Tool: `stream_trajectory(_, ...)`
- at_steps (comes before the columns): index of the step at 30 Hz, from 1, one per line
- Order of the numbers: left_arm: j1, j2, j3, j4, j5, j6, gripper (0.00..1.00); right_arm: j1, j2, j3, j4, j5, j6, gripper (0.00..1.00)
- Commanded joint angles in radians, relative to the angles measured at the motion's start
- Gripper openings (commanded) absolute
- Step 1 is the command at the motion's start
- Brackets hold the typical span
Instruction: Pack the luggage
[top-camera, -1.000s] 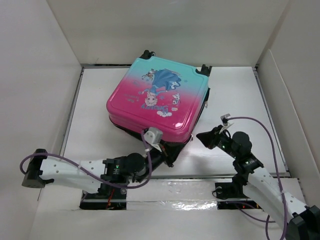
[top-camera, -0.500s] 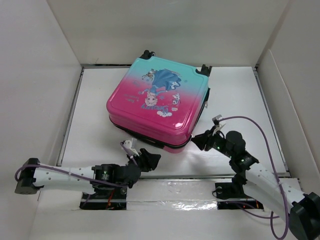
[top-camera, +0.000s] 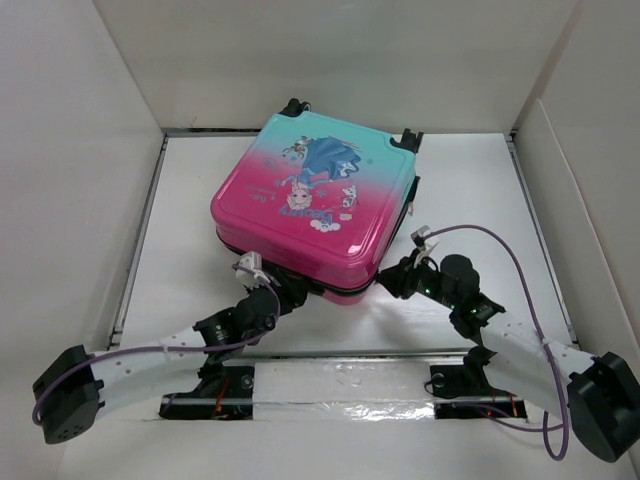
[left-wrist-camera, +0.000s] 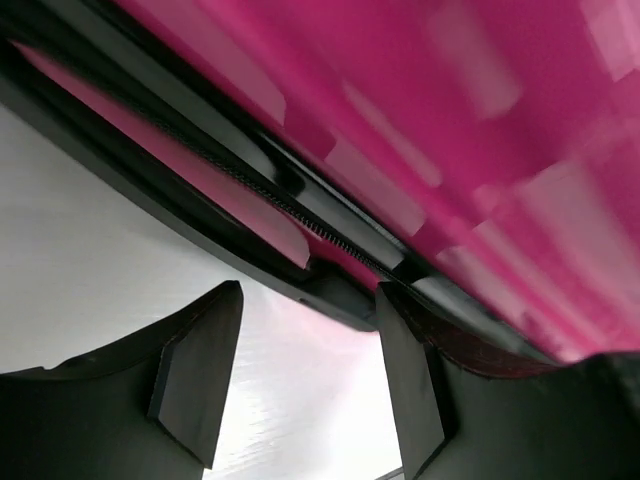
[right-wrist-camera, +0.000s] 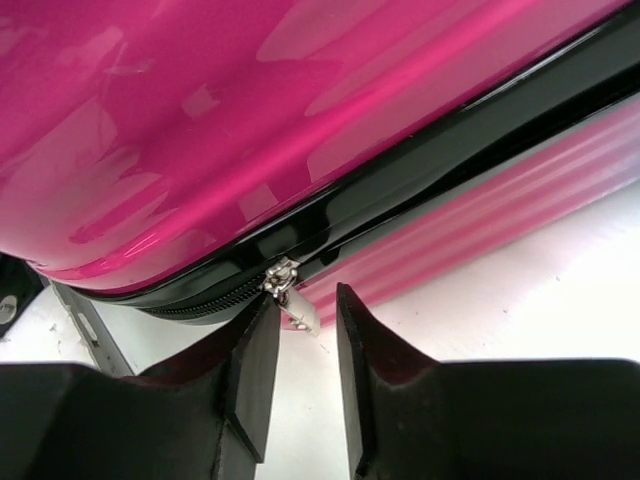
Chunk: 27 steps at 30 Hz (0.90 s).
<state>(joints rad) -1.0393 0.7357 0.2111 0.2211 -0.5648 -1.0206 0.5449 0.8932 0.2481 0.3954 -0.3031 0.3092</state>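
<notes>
- Top external view: the left arm lies low across the near-left of the white tabletop and reaches toward the suitcase's near edge.
- The left gripper sits at that near edge, just left of the near corner. It is released, with its two fingers spread, only bare tabletop between them and nothing held. On the left wrist view the black zipper track runs slantwise just past the fingertips.
- The luggage lies flat in the middle of the tabletop, lid down, turned a little, printed shell up. Its teal end with the black wheels points to the back wall, and its pink end points to the arms.
- The right gripper is low at the pink near-right corner, its fingers narrowly parted. One finger stands on each side of the small metal zipper pull that hangs from the black seam — a sliver of gap shows beside the pull, so it is not clamped.
- The right arm runs back toward the near-right — its purple cable loops above it.
</notes>
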Motion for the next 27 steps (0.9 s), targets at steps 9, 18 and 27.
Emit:
stream_trajectory(9, 0.033, 0.211, 0.028, 0.384, 0.158, 0.158, 0.47, 0.016, 0.021, 0.020, 0.140, 0.081, -0.045, 0.14)
stream_trajectory(18, 0.033, 0.349, 0.082, 0.570, 0.204, 0.224, 0.44, 0.036, 0.027, 0.048, 0.087, 0.091, -0.015, 0.00)
stream_trajectory(27, 0.116, 0.501, 0.189, 0.714, 0.269, 0.277, 0.45, 0.258, -0.080, 0.125, -0.360, 0.237, 0.131, 0.00)
